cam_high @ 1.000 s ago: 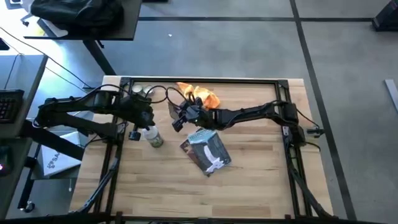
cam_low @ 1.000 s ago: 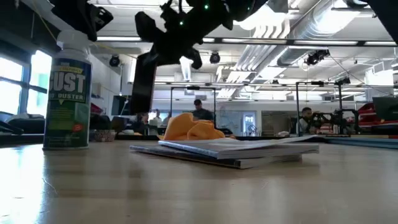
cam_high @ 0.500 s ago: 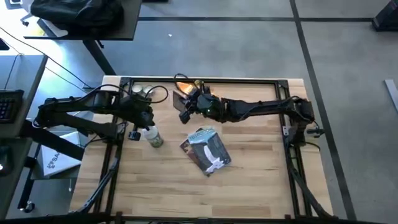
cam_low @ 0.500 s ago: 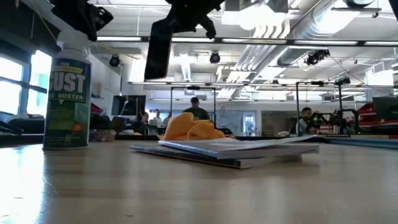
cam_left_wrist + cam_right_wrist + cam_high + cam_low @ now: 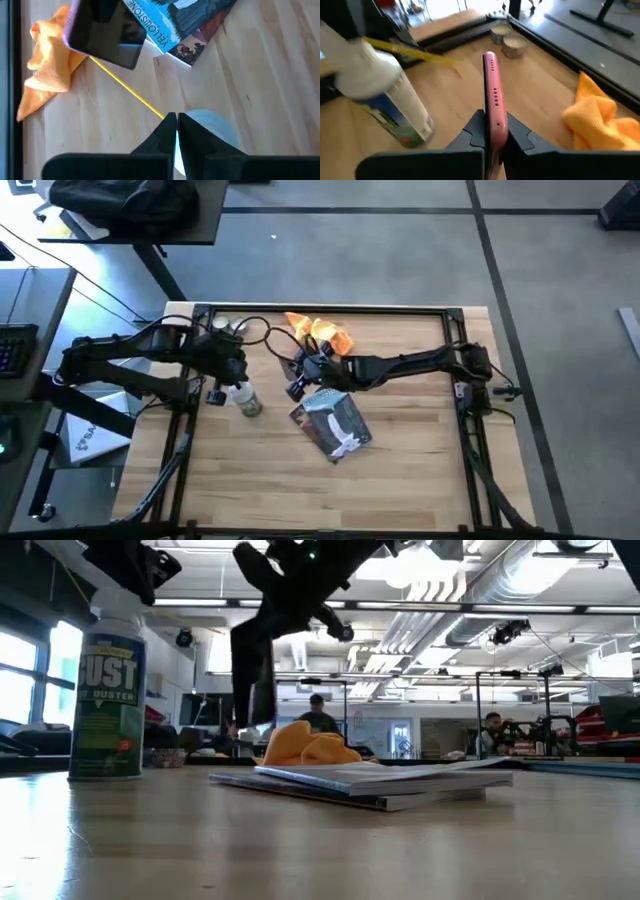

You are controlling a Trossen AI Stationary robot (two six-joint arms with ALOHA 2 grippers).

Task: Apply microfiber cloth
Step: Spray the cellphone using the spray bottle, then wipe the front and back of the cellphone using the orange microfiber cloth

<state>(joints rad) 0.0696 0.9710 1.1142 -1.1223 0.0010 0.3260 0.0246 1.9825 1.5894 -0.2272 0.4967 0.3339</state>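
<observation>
Right claw [image 5: 297,376] is clamped on a phone [image 5: 493,90] with a pink edge, held edge-on and raised off the wooden counter [image 5: 400,460]; in the low view the phone [image 5: 253,675] hangs upright in the air, clear of the surface. Microfiber cloth [image 5: 322,332], orange-yellow and crumpled, lies on the counter near the far rail, just beyond the right claw, apart from the phone, not gripped by anything. In the right wrist view the cloth [image 5: 599,117] sits off to one side of the held phone; in the left wrist view it [image 5: 45,75] lies bunched on the wood with the phone [image 5: 107,30] partly over it in the picture. A blue-grey printed booklet [image 5: 331,421] marked Yellowstone lies flat mid-counter, just on the near side of the right claw; low view shows the cloth [image 5: 305,748] behind it. Left claw [image 5: 176,131] has its fingers pressed together with nothing between them, right by the white cap of a duster spray can [image 5: 246,398] with a thin yellow straw [image 5: 127,90]. Can [image 5: 109,690] stands upright on the left side. Two small round tins [image 5: 509,40] near the far left corner.
</observation>
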